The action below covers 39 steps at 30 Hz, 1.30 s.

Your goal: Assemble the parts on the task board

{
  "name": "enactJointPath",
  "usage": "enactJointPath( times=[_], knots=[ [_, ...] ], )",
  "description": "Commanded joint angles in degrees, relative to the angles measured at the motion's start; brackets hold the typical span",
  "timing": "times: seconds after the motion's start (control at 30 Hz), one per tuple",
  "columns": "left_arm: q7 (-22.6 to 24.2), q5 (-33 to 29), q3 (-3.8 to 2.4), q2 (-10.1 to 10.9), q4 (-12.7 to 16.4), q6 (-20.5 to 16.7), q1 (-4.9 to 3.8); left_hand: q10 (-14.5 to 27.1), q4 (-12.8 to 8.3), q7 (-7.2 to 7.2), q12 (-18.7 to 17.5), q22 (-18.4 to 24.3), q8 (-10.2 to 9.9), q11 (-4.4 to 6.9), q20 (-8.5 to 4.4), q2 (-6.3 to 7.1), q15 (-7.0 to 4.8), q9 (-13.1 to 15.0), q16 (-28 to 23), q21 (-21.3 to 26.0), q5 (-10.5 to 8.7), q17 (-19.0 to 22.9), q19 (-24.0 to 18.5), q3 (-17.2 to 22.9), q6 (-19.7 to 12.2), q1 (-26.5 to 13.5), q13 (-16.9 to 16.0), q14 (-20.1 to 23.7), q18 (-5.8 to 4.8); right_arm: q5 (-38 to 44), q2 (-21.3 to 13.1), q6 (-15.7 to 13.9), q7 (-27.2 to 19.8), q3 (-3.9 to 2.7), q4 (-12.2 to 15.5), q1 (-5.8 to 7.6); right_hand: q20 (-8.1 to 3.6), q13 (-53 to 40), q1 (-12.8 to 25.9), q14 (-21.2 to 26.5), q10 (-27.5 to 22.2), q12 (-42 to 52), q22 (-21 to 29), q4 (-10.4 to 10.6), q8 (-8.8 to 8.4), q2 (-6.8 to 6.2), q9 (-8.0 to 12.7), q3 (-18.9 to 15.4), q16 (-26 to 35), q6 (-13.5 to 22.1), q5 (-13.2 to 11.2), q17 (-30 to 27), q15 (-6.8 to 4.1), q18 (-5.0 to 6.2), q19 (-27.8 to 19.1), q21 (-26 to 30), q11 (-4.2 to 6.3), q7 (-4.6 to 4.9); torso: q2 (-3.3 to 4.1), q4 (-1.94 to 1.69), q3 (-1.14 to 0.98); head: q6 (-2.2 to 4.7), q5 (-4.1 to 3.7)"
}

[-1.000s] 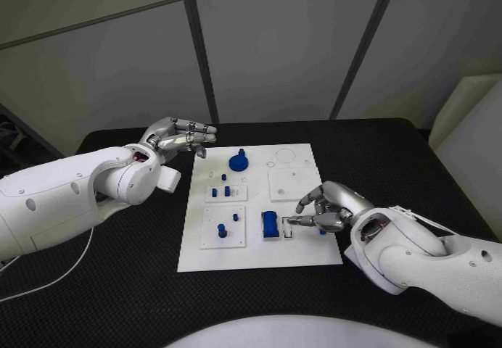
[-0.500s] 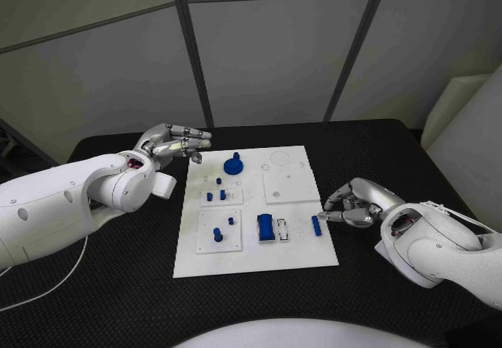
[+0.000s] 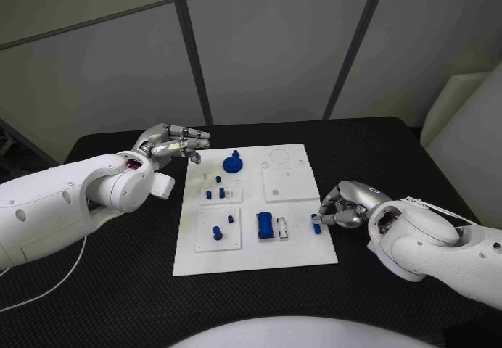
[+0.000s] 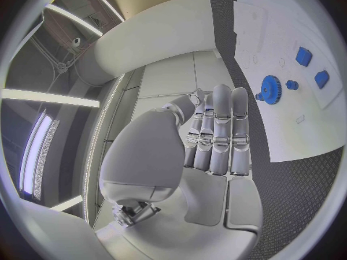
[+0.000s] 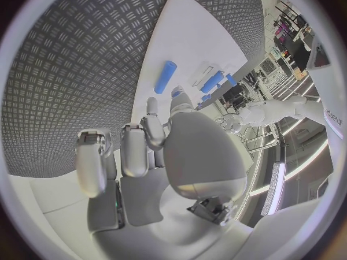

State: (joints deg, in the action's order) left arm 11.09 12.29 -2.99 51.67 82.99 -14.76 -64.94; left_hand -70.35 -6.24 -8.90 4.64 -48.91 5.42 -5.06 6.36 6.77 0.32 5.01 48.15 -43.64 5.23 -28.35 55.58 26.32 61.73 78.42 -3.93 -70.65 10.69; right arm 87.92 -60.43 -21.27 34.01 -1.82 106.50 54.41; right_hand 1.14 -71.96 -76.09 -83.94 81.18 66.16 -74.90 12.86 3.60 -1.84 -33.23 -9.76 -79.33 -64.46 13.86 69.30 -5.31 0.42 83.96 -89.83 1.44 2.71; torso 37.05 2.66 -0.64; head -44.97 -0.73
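With curled, empty fingers the right hand (image 3: 345,208) sits just beside the blue peg (image 3: 316,224) lying at the task board's (image 3: 303,254) right edge, and risks knocking it off; the left hand (image 3: 173,141), fingers together, hovers off the board's far-left corner

we find no text, label, brand, number or sign that we can read in these views. the task board (image 3: 296,248) carries only faint outlines and small marks too tiny for us to make out as writing. at the rim of the right wrist view we see a few dark letters on a white surface, but they are bent and cut off, so we cannot read them.
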Motion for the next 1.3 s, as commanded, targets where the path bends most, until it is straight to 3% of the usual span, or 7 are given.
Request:
enactJointPath(
  times=[0.03, 0.53, 0.63, 0.93, 1.07, 1.3],
  knots=[
    [0.5, -0.2, -0.05, 0.0, 0.1, 0.6, -0.06, 0.3, -0.2, -0.17, -0.2, 0.1, -0.3, -0.09, 0.22, -0.42, 0.13, 0.0, -0.2, 0.1, -0.31, 0.1, 0.2, -0.2, 0.3, 0.0, 0.0, -0.2, -0.22, 2.0, 0.5, 3.4, 2.0, -0.01, -0.2, 0.00, 0.19, 0.0, -0.4, -2.3, 0.5, 0.3, -15.1, 0.0, 0.40, 0.17, 0.1, -0.4, -0.2, -0.5, 0.4, 0.0, 0.13, -0.42, 6.0, -0.2, 0.03, 0.10, 0.00, 0.07, 0.06, -0.07, 0.05],
    [0.4, -0.2, -0.05, 0.1, 0.1, 0.7, -0.05, 0.3, -0.2, -0.17, -0.2, 0.1, -0.3, -0.09, 0.22, -0.42, 0.13, 0.0, -0.2, 0.1, -0.31, 0.1, 0.2, -0.2, 0.3, 0.0, 0.0, -0.2, -0.22, 3.6, 2.3, 7.1, 4.0, 0.01, -0.8, -0.75, -0.14, -0.2, -2.2, -2.4, 0.5, 0.3, -15.1, -0.7, 0.44, 1.00, 0.5, -0.4, -0.3, -2.0, 1.7, 0.4, -0.23, -0.42, 6.0, -0.2, 0.47, -0.42, -0.04, 0.06, 0.01, -0.43, 0.10],
    [0.4, -0.2, -0.05, 0.2, 0.1, 0.7, -0.05, 0.3, -0.1, -0.16, -0.2, 0.1, -0.3, -0.08, 0.23, -0.53, 0.14, 0.0, -0.2, 0.1, -0.29, 0.1, 0.2, -0.2, 0.4, 0.0, 0.0, -0.2, -0.22, 4.1, 2.7, 8.4, 4.3, 0.02, -0.8, -0.99, -0.32, -0.2, -3.7, -2.4, 0.5, 0.3, -15.1, -1.5, 0.27, 1.25, 0.8, -0.1, -0.4, -2.3, 4.4, 0.6, -0.40, -0.42, 6.0, -0.2, 0.64, -0.58, -0.03, 0.05, 0.01, -0.48, 0.14],
    [0.4, -0.2, -0.05, 0.2, 0.2, 0.7, -0.05, 0.3, -0.1, -0.16, -0.2, 0.1, -0.3, -0.08, 0.23, -0.53, 0.14, 0.0, -0.2, 0.1, -0.29, 0.1, 0.2, -0.2, 0.4, 0.0, 0.0, -0.2, -0.22, 7.0, 3.6, 10.3, 5.9, 0.02, -1.1, -1.70, -0.64, -0.2, -8.6, -2.4, 0.3, 0.0, -15.1, -4.4, 0.07, 2.57, 1.7, 1.3, -0.6, -2.8, 9.3, 1.0, -0.69, -0.42, 6.0, -0.2, 0.95, -0.86, -0.08, 0.01, 0.05, -0.50, 0.14],
    [0.4, -0.2, -0.05, 0.2, 0.2, 0.7, -0.05, 0.3, -0.1, -0.16, -0.2, 0.1, -0.3, -0.08, 0.23, -0.53, 0.14, 0.0, -0.2, 0.1, -0.29, 0.1, 0.2, -0.2, 0.4, 0.0, 0.0, -0.2, -0.22, 8.3, 3.9, 8.8, 6.5, 0.02, -0.9, -1.78, -0.73, -0.2, -10.7, -2.4, 0.3, -0.1, -15.1, -5.9, 0.13, 3.73, 2.1, 2.6, -0.6, -3.0, 12.4, 1.1, -0.74, -0.42, 6.0, -0.2, 1.01, -0.91, -0.10, -0.02, 0.02, -0.46, 0.24],
    [0.4, -0.2, -0.05, 0.2, 0.2, 0.7, -0.04, 0.3, -0.1, -0.16, -0.2, 0.1, -0.3, -0.08, 0.23, -0.53, 0.14, 0.0, -0.2, 0.1, -0.29, 0.1, 0.2, -0.2, 0.4, 0.0, 0.0, -0.2, -0.22, 2.9, 3.1, 2.1, 6.6, 0.00, 1.4, -1.80, -0.70, -0.1, -9.2, -2.5, 0.4, -0.4, -15.1, -5.5, 0.10, 4.33, 2.3, 2.6, -0.6, -2.8, 15.0, 1.2, -0.69, -0.42, 6.0, -0.2, 0.95, -0.88, -0.13, 0.03, 0.01, -0.37, 0.45]
  ],
)
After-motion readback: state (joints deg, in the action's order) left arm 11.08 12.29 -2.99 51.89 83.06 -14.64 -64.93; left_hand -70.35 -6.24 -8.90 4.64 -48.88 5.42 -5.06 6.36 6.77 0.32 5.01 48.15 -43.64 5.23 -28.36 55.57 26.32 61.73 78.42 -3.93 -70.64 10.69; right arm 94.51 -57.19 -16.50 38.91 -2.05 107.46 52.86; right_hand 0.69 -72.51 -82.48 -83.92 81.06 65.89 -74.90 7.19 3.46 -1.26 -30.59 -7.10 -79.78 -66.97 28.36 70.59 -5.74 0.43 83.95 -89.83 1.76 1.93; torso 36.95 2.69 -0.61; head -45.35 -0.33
